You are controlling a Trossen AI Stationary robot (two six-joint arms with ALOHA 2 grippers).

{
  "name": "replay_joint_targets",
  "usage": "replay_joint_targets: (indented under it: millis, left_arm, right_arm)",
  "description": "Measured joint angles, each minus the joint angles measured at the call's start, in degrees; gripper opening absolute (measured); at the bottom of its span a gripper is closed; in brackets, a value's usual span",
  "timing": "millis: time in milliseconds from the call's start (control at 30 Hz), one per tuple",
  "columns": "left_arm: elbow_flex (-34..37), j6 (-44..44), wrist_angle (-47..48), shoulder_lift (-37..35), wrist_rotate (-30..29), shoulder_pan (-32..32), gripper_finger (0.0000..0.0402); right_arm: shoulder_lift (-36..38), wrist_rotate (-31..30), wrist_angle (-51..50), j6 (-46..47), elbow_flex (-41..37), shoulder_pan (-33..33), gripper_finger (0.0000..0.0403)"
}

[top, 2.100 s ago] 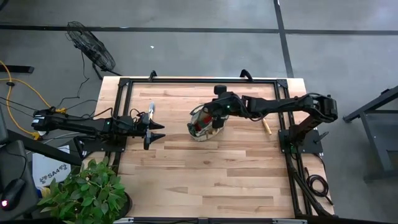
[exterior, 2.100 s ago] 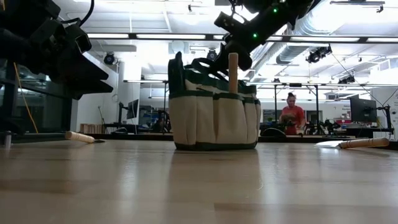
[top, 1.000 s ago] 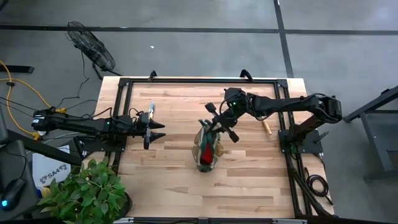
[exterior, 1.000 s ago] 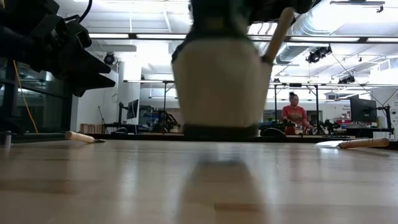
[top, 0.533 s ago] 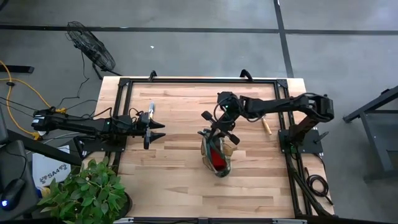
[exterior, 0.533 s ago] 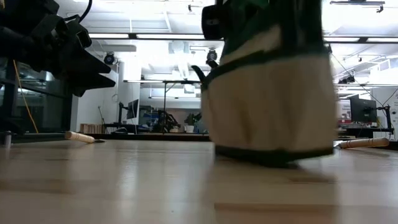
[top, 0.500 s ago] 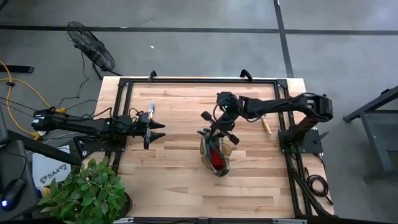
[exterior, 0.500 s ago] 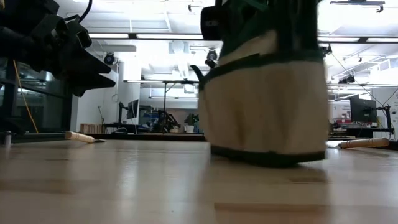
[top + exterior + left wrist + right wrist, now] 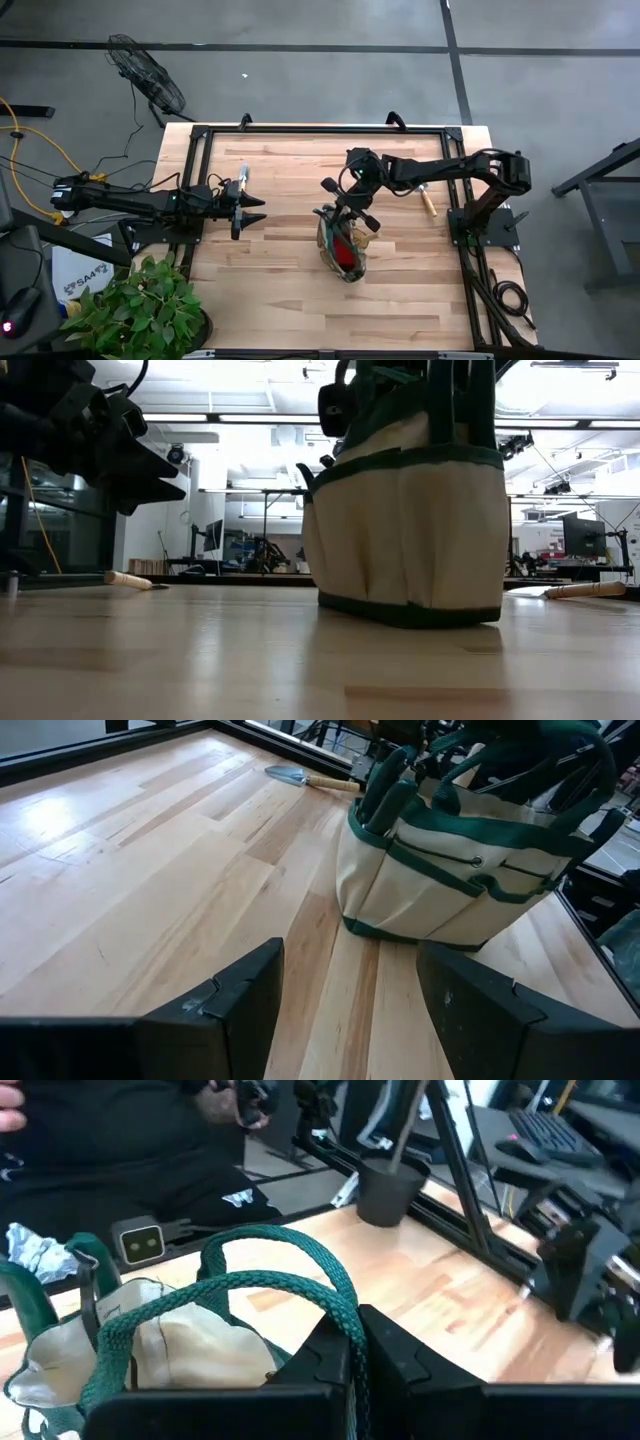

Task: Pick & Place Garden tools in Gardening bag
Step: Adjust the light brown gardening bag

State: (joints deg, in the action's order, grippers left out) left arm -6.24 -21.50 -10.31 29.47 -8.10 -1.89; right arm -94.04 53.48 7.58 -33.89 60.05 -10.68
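Note:
The gardening bag (image 9: 340,245) stands on its base near the table's middle, close in the low view (image 9: 410,520) and also seen in the left wrist view (image 9: 470,870). The red glove (image 9: 345,252) shows inside it, and dark-handled shears (image 9: 385,795) stick out of a side pocket. My right gripper (image 9: 352,205) is above the bag's far side, shut on its green loop handles. My left gripper (image 9: 250,212) is open and empty at the table's left. One trowel (image 9: 243,175) lies by it, and another tool (image 9: 428,200) lies at the right. My right gripper pinches the bag's green rope loop handle (image 9: 335,1315) between its two shut fingers (image 9: 395,1355), at the top of the loop. It comes from above and the far right. The handle is drawn up, and the bag hangs below it with its base on the table.
The black frame (image 9: 190,180) borders the table. A wooden handle (image 9: 128,579) lies at the far left and another (image 9: 585,589) at the right in the low view. Bare wood (image 9: 300,300) lies between the bag and the near edge.
My right gripper, shut on the handle, has moved the bag toward the table's near edge and a little sideways. The bag swung and tipped on the way and now stands upright, closer to the low camera. My left arm has kept still.

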Motion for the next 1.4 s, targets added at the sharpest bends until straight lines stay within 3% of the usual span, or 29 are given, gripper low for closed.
replay_joint_targets:
  millis: [500,900,1100,1400]
  left_arm:
    - [0.0,0.0,0.2,0.0,0.1,0.0,0.0226]
    - [0.0,0.0,1.5,0.0,0.1,0.0,0.0226]
    - [0.0,-0.1,1.5,0.0,0.2,0.0,0.0226]
    - [0.0,-0.1,1.4,0.0,0.1,0.0,0.0226]
  right_arm:
    - [0.1,-4.7,2.9,13.2,0.0,0.0,0.0064]
    - [0.2,-9.1,3.6,18.8,0.0,0.0,0.0184]
    - [2.6,-12.5,-1.3,17.2,0.0,-0.2,0.0216]
    - [8.2,-18.4,-14.0,14.3,0.0,-0.1,0.0216]
